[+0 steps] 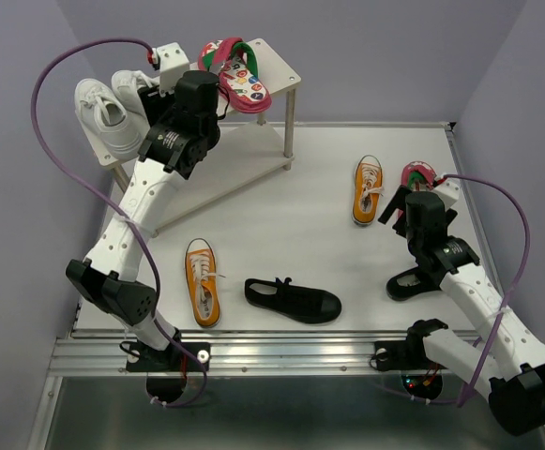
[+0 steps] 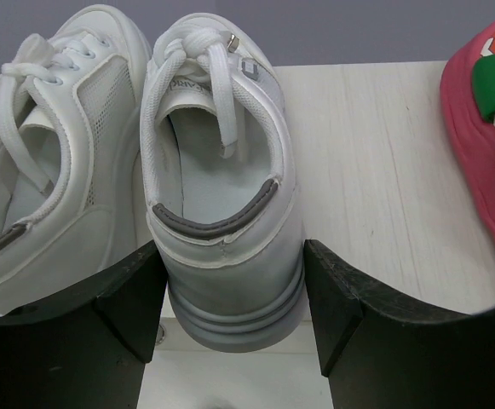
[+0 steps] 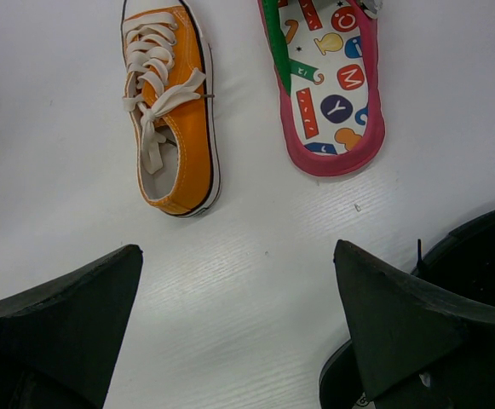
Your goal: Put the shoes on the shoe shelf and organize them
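The shoe shelf (image 1: 289,77) stands at the back left. Two white sneakers (image 1: 103,112) sit on its top board, with a red flip-flop (image 1: 239,75) to their right. My left gripper (image 2: 230,307) is closed on the heel of the right white sneaker (image 2: 217,196), which overhangs the board's edge (image 2: 366,170). My right gripper (image 3: 238,324) is open and empty above the table, short of an orange sneaker (image 3: 175,128) and the second flip-flop (image 3: 328,85). A black strap shoe (image 3: 477,256) lies by its right finger.
On the table lie another orange sneaker (image 1: 202,281) at the front left and a black strap shoe (image 1: 294,298) at the front middle. The shelf's lower board (image 1: 244,159) shows bare wood. Purple walls close in the left, back and right.
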### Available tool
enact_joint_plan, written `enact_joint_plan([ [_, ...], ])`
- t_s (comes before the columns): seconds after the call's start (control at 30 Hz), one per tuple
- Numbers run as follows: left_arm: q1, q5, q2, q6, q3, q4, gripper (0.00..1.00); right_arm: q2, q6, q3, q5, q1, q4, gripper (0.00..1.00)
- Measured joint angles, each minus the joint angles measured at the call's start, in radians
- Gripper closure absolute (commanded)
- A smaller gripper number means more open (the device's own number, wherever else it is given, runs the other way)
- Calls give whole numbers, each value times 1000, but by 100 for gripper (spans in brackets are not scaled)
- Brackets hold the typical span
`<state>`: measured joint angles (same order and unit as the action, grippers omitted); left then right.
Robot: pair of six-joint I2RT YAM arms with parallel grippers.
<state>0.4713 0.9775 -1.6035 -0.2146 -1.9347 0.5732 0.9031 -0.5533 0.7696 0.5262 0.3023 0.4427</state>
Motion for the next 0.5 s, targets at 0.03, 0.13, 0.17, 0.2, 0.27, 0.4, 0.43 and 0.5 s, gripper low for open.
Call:
enact_joint_plan([
  [0.03,-5,-4,9,1,4,-3,45,0,0,0,0,0,0,0],
  [0.13,-15,-25,23,8,11,-8,33,0,0,0,0,0,0,0],
  [0.17,-16,-27,24,11,11,-8,29,0,0,0,0,0,0,0],
  [0.2,-17,-32,24,14,11,-8,23,0,0,0,0,0,0,0],
  [0.27,-18,-39,24,24,13,-6,13,0,0,0,-1,0,0,0],
  [0.4,-22,-67,24,34,13,-10,7,-2,0,0,-1,0,0,0],
  [0.43,-22,-82,24,38,13,-9,7,-2,0,0,-2,0,0,0],
  [0.5,-23,-102,24,45,13,-8,6,-2,0,0,-3,0,0,0],
])
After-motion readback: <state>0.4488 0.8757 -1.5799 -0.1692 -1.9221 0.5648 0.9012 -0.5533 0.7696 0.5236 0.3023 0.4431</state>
